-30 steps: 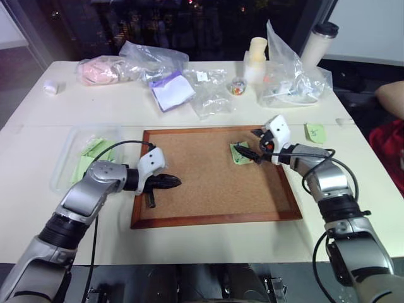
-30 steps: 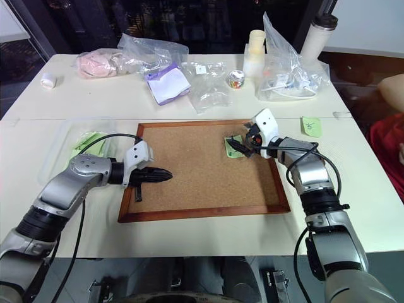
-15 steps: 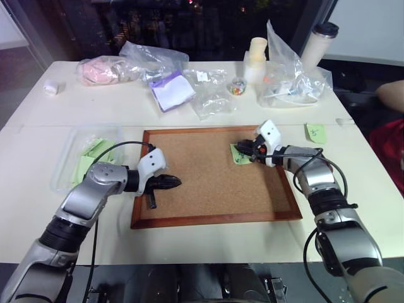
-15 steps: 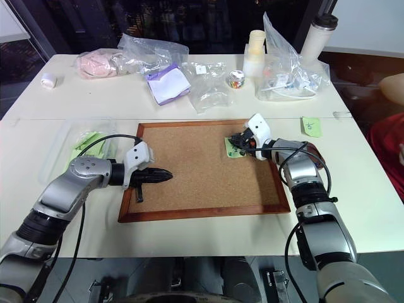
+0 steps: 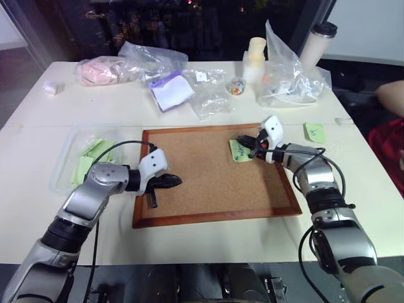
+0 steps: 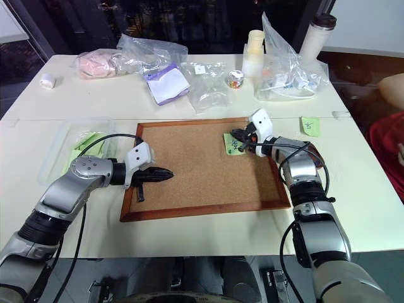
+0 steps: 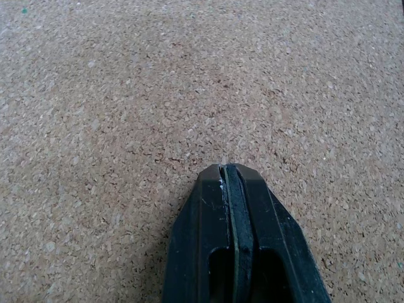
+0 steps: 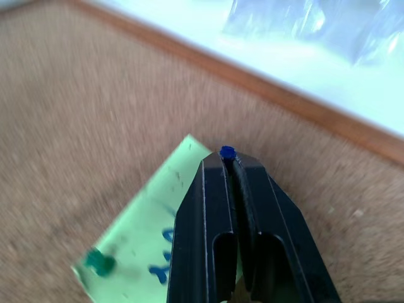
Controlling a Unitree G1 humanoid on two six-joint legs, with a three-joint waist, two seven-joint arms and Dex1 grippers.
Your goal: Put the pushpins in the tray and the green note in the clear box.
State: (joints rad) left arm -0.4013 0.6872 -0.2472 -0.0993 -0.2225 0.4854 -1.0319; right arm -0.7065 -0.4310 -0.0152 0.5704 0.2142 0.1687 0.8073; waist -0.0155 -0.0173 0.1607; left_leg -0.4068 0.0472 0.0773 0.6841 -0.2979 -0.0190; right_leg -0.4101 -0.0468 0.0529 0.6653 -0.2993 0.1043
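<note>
The green note lies on the corkboard, near its far right corner. My right gripper is shut on a blue pushpin right at the note's far edge. I cannot tell whether the pin's point is still in the cork. A green pushpin sits in another corner of the note. My left gripper is shut and empty, low over the board's left part. The clear box stands left of the board with green notes inside. The tray is right of the board, mostly hidden behind my right arm.
A second green note lies on the table right of the board. Clear plastic bags, a purple-edged pad, a cream bottle and a tumbler crowd the far side. A person's arm shows at the right edge.
My right gripper, open over the note a second ago, has shut on the blue pushpin and shifted slightly toward the board's far edge. The left arm has stayed still.
</note>
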